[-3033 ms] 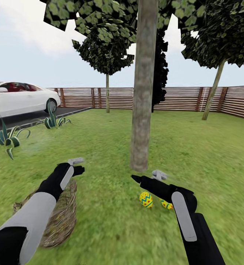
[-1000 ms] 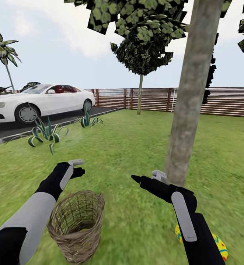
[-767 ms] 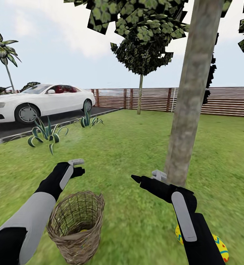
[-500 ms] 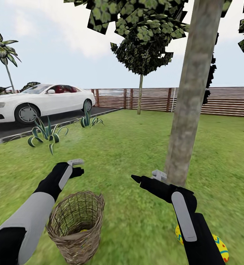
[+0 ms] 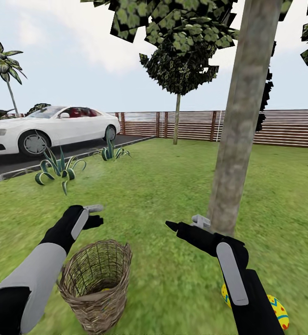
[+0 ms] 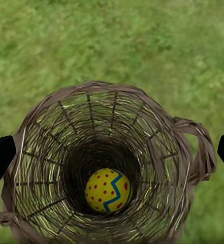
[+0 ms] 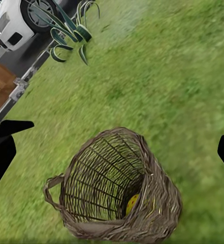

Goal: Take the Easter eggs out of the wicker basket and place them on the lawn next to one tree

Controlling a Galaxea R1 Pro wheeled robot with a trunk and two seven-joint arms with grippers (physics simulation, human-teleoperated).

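Observation:
The wicker basket (image 5: 96,284) stands on the lawn (image 5: 163,186) in front of me. One Easter egg (image 6: 108,190), yellow with red dots and a blue zigzag, lies at the bottom of the basket (image 6: 193,152). It shows as a yellow glimpse (image 7: 133,203) through the weave. My left gripper (image 5: 97,215) hovers open above the basket's far rim, its fingertips (image 6: 0,157) spread wide. My right gripper (image 5: 184,222) is open and empty near the tree (image 5: 237,139). Two more eggs (image 5: 278,311) lie on the grass by the tree, partly hidden by my right forearm.
Spiky plants (image 5: 56,170) grow along the driveway edge at the left, where a white car (image 5: 47,128) is parked. A slatted wooden fence (image 5: 196,124) closes the garden at the back, with a thin-trunked tree (image 5: 176,118) before it. Open grass lies between basket and tree.
The view swung left, bringing the basket in front and the eggs to the lower right. In the last second my left gripper sank slightly toward the basket. The right arm kept still.

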